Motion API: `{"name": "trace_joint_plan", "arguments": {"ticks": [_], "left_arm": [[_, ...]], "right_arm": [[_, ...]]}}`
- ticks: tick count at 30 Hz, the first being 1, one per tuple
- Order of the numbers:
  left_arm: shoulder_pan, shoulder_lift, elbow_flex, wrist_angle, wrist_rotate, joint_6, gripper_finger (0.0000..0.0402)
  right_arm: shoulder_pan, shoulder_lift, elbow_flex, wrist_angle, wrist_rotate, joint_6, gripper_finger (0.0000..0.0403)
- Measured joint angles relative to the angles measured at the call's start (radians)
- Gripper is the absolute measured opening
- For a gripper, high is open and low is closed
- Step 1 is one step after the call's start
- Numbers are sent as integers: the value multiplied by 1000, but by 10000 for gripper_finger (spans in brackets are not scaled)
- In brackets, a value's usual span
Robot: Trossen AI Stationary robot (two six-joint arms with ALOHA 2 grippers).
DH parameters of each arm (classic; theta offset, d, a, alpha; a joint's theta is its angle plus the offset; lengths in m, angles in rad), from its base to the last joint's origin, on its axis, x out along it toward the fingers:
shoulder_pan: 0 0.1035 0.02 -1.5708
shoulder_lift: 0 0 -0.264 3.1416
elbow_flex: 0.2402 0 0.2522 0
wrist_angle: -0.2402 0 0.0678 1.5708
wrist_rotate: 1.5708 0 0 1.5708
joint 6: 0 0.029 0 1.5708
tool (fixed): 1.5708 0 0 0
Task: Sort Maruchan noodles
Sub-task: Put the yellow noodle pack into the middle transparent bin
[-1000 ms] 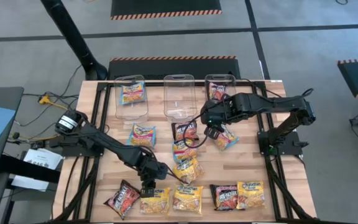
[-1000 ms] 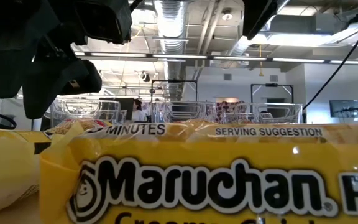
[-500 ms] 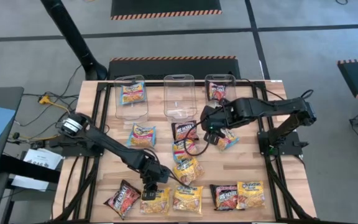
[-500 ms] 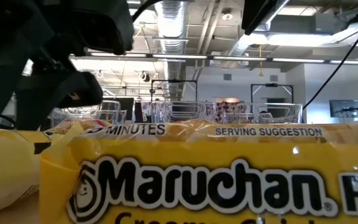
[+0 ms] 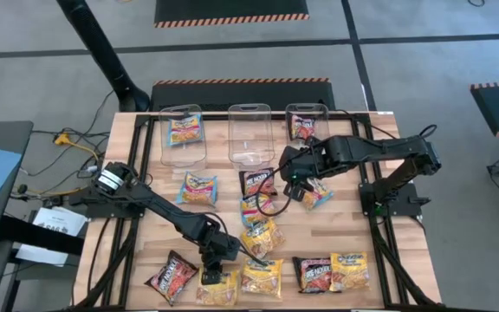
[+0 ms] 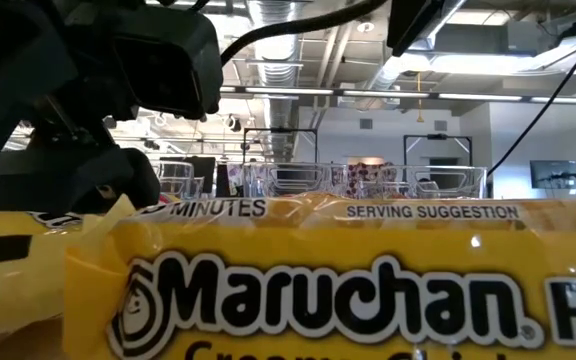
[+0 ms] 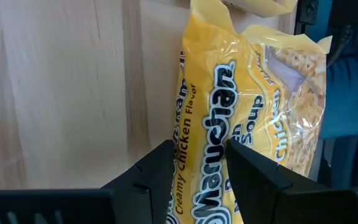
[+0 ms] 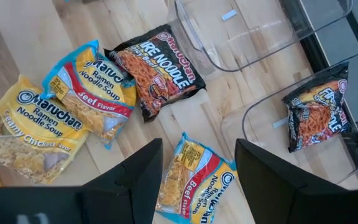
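Table (image 5: 137, 173) first: a light wooden top with three clear bins along the far edge. The left bin (image 5: 165, 149) has a blue-pink packet (image 5: 184, 130) in it, the middle bin (image 5: 251, 147) looks bare, and the right bin (image 5: 291, 111) holds a black-red packet (image 5: 302, 126).

Both dark arms reach in toward the middle. The left arm stretches to the near edge, and the left gripper (image 5: 215, 276) is down on a yellow creamy chicken packet (image 7: 211, 134) in the front row. From its wrist camera the two fingers (image 7: 157, 168) sit on either side of one bunched-up edge of that packet, not pinching it yet. The right gripper (image 5: 294, 184) hangs over the far-right part of the table with its fingers (image 8: 138, 171) spread apart and nothing between them; right below it lies a blue beef packet (image 8: 194, 180).

Rest of the noodles are scattered loose. Front row has a black-red packet at the left (image 5: 170, 277), another yellow one (image 5: 262, 276) just beside the one at the left gripper, then a black-red one (image 5: 312, 273) and a yellow one (image 5: 350, 269) off to the right. Mid-table there's a blue-pink packet (image 5: 198, 187), a black-red fire noodle packet (image 8: 157, 71), a blue beef one (image 8: 92, 93) touching it, and a yellow chicken one (image 8: 33, 127) next to that.
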Motion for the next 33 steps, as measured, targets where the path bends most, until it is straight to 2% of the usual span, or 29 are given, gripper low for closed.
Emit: {"name": "trace_joint_plan", "arguments": {"ticks": [4, 11, 22, 33], "left_arm": [[0, 0, 0, 2, -3, 2, 103], [0, 0, 0, 31, 10, 11, 9], [6, 1, 18, -5, 11, 17, 0], [10, 4, 167, -302, -78, 129, 0]], "right_arm": [[-1, 0, 0, 2, 0, 1, 226], [-2, 0, 0, 3, 2, 1, 226], [-2, 0, 0, 3, 2, 1, 226], [-2, 0, 0, 3, 2, 5, 226]]}}
